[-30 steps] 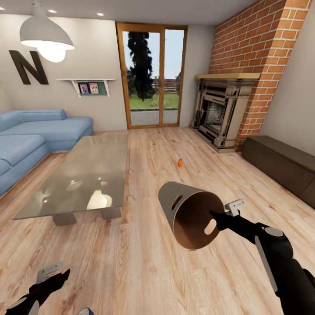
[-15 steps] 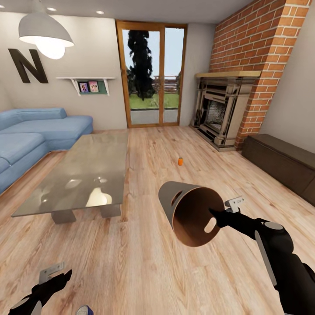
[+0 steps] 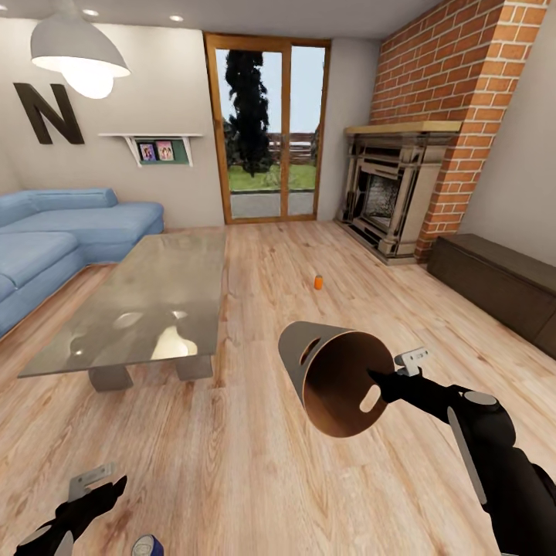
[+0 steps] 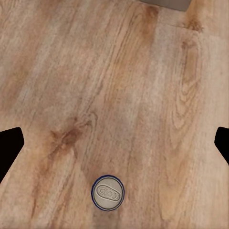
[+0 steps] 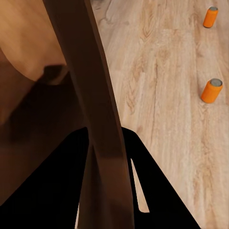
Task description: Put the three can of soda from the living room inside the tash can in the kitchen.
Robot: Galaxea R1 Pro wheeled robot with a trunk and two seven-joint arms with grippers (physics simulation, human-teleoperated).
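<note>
My right gripper is shut on the rim of the tash can, a grey bin with a brown inside, held tilted above the floor with its mouth toward me. In the right wrist view the bin wall is pinched between the black fingers, and two orange cans of soda stand on the wood floor beyond. One orange can shows far out on the floor. The dark blue can stands near my left gripper. From above, its grey top lies between the open fingers.
A glass-topped low table stands on the left, with the blue sofa behind it. The brick fireplace and a dark low cabinet line the right wall. Glass doors are at the back.
The camera has tipped down a little, so the blue can shows more at the lower edge. The right arm keeps the bin in the same hold.
</note>
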